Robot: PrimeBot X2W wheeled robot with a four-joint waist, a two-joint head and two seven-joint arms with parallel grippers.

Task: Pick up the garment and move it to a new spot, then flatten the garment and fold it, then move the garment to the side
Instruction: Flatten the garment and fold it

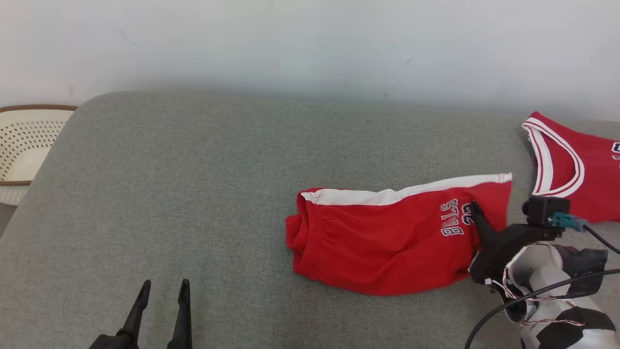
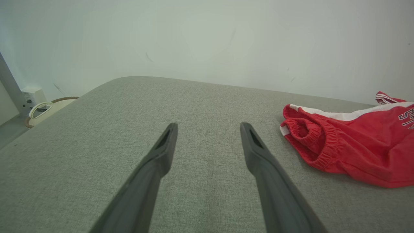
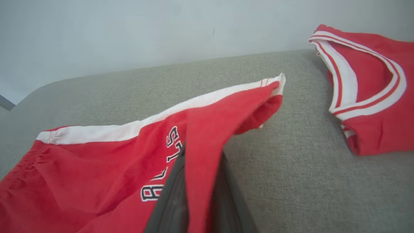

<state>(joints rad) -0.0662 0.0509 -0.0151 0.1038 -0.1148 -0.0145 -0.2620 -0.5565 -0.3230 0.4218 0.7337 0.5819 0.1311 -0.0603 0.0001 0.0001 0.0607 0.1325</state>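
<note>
A pair of red shorts (image 1: 387, 237) lies on the grey cushion (image 1: 193, 194), right of the middle in the head view and well apart from the wall behind. The shorts lie sideways. The gathered elastic waistband is bunched at their left end and the leg hem is at the right. A white stripe runs along the far edge from waistband to hem. Near the hem there is white lettering with a dark outline, turned sideways in the head view. The cloth is fairly flat but rumpled near the waistband, and the near edge curves.

The right gripper (image 1: 473, 209) is closed on the hem end of the shorts. In the right wrist view a fold of red cloth stands pinched between its two fingers (image 3: 174, 200) and is lifted a little off the cushion.

The left gripper (image 1: 164, 286) hangs over bare cushion at the lower left, its fingers (image 2: 161, 152) spread wide and holding nothing, well apart from the waistband.

A red jersey (image 1: 576, 169) with white trim lies just beyond the hem to the right. A pale perforated basket (image 1: 24, 140) sits off the cushion's left end.
</note>
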